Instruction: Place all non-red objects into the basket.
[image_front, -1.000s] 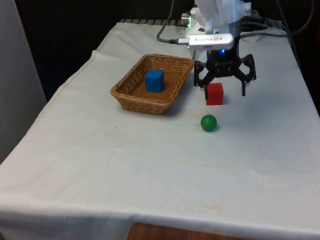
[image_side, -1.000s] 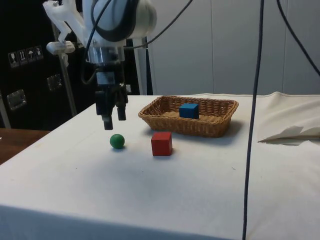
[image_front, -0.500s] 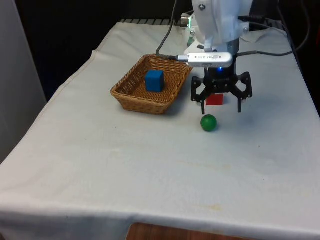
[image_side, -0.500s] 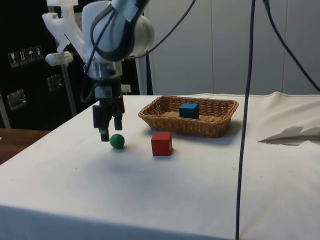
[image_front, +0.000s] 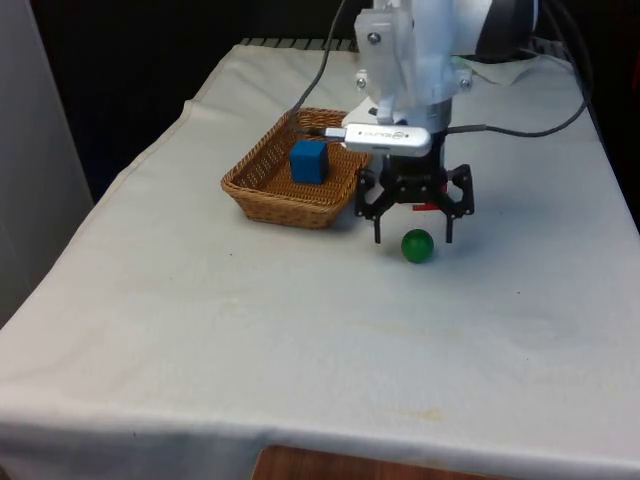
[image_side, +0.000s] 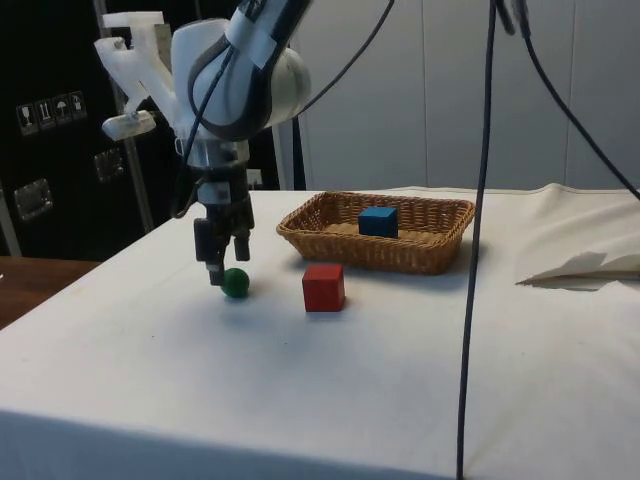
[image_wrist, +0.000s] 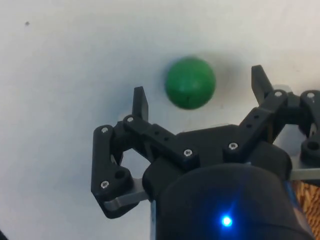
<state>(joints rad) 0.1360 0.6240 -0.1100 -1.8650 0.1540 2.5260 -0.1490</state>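
The table (image_front: 250, 330), covered w/ a white cloth, is seen across the front view and also in the side view (image_side: 400, 380). The white arm (image_front: 420, 50) is bent down over the middle of the table; in the side view (image_side: 235, 80) it is seen left of the basket. The wicker basket (image_front: 262, 178) is placed toward the front view's left of the arm, and in the side view (image_side: 430, 250) it is seen behind the red block. A blue block (image_front: 309, 161) is held inside the basket, approx. in its middle, flat on the basket floor; it is seen in the side view (image_side: 378, 221) too. The gripper (image_front: 412, 238) is lowered close to the cloth w/ its fingers spread apart and nothing clamped between them; in the side view (image_side: 226, 268) it is seen just above and beside the ball. The red block (image_side: 324, 288) is set on the cloth in front of the basket in the side view, near the ball but apart from it; in the front view (image_front: 430, 207) it is mostly hidden behind the gripper, a thin red strip being seen. The green ball (image_front: 417, 245) is resting on the cloth betw. the two spread fingers, nearer the one on the front view's right; whether either finger is touching it cannot be told. In the side view (image_side: 236, 282) the ball is seen at the fingertips, and in the wrist view (image_wrist: 190, 83) it is seen betw. the two fingertips (image_wrist: 140, 102), w/ a gap on each side.
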